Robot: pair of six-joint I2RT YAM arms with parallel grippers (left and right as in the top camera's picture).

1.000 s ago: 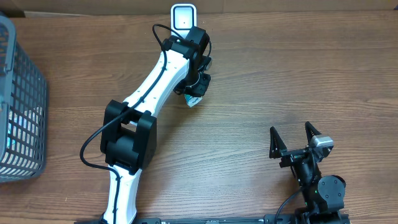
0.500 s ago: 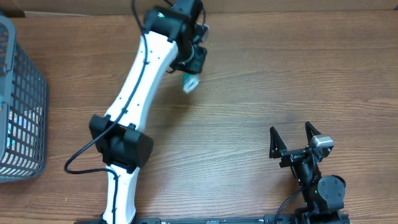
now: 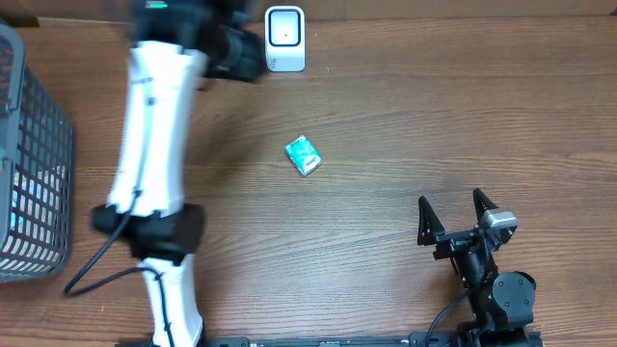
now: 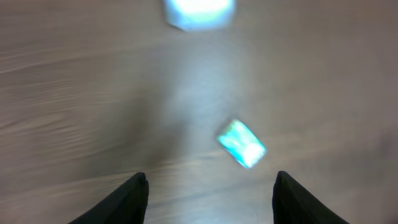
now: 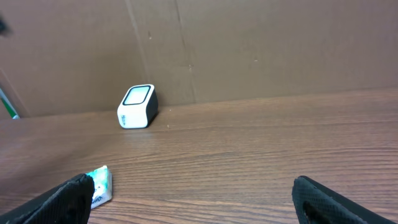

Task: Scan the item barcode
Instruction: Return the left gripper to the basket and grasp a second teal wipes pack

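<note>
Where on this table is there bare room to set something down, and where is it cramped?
Widest bare tabletop: right of the scanner and the green packet, beyond the right gripper. Also free: the front strip between the left arm and that gripper. Cramped: the gap between the basket and the left arm.

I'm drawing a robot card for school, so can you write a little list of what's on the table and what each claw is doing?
item: small green packet, lying on the wooden table, nothing touching it
scanner: white box at the table's far edge, apart from the packet
basket: grey mesh, at the left side
left claw: open and empty, clear of the packet, near the scanner
right claw: open and empty, at the near edge, away from the packet
</note>
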